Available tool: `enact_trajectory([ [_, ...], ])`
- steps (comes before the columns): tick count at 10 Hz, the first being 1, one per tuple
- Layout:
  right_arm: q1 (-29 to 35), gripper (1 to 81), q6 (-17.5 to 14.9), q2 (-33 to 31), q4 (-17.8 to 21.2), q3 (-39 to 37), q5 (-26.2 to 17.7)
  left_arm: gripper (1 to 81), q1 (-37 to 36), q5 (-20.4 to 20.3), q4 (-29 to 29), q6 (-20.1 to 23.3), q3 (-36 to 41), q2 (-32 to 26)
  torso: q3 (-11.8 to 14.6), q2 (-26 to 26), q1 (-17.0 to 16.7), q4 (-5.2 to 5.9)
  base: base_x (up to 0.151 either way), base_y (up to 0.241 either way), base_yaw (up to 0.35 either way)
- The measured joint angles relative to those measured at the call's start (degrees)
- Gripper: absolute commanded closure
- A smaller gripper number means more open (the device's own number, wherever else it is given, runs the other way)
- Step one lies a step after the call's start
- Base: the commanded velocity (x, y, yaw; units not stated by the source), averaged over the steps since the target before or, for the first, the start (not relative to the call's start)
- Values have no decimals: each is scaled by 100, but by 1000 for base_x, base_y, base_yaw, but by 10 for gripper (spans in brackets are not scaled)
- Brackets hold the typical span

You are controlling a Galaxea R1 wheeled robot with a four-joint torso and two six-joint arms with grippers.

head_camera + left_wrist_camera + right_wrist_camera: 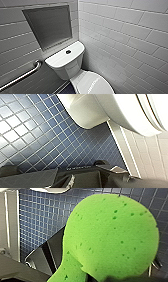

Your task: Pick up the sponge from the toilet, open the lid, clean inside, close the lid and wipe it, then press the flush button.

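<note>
The white toilet (65, 65) stands in the corner, its tank ahead of me in the head view. The small dark flush button (68, 52) sits in the middle of the flat tank top. Below it the oval lid (92, 83) lies down over the bowl. In the right wrist view the bright green sponge (110, 240) looms close, pinched at its narrow waist by my right gripper (100, 278), which is shut on it. My left gripper (82, 177) hangs open and holds nothing, low beside the bowl's underside (100, 111) above the floor.
A metal grab bar (22, 76) runs along the left wall, below a recessed grey niche (48, 26). White tiled wall (130, 37) closes in tightly on the toilet's right. The floor (37, 131) is small dark blue tiles.
</note>
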Motion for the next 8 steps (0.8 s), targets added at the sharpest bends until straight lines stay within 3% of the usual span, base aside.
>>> enact_trajectory([
  [2,-2,811,-2,9,0,0,0,10,-157,22,-113,-168,0,102,-2,0,0,-11,0,0,0],
  [5,-9,811,0,96,0,0,-1,10,-460,60,-328,-464,2,141,-2,0,2,-286,0,0,0],
  [8,22,811,-2,100,0,-1,0,10,-662,60,-384,-768,72,204,-2,0,5,-311,0,0,0],
])
